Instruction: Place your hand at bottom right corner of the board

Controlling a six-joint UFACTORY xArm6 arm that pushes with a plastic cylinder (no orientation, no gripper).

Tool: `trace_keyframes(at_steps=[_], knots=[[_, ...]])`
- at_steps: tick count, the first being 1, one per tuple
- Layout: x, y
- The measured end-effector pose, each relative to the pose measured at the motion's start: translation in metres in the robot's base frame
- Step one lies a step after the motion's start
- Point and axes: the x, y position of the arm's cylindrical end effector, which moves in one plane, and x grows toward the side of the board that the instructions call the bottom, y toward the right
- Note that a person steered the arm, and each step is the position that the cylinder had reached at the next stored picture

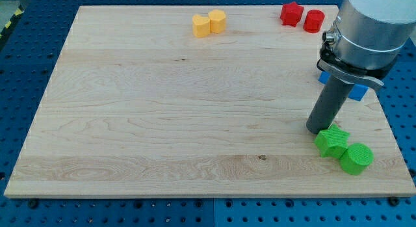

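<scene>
**Ana:** Where is the tip (pixel 318 129) sitting right now?

**Ben:** Low on the view's right side of the wooden board (pixel 162 110). The dark rod comes down from the big grey arm housing (pixel 370 28), and its lower end rests on the wood just up and to the left of the green star block (pixel 331 141), close enough that I cannot say whether they touch.

**Ana:** And the board's bottom right corner?

**Ben:** Further down and right of the tip. The green cylinder (pixel 356 158) lies between, pressed against the star.

**Ana:** Is any claw open or closed?

**Ben:** There is no claw to see, only the straight rod, so nothing is being held.

**Ana:** What else is on the board?

**Ben:** Two yellow blocks (pixel 209 23) touch each other near the top edge, around the middle. A red star (pixel 292 13) and a red cylinder (pixel 314 20) sit side by side near the top right. A blue block (pixel 358 92) peeks out behind the rod; its shape is mostly hidden.
</scene>
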Motion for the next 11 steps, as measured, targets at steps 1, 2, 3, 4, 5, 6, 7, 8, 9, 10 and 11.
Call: trace_keyframes(at_steps=[1, 2, 3, 4, 5, 6, 7, 8, 9, 10, 11], knots=[[-0.001, 0.0], [-0.009, 0.0], [-0.011, 0.0], [-0.011, 0.011], [-0.011, 0.027], [-0.011, 0.046], [-0.004, 0.088], [0.015, 0.122], [0.044, 0.131], [0.072, 0.127], [0.08, 0.099]])
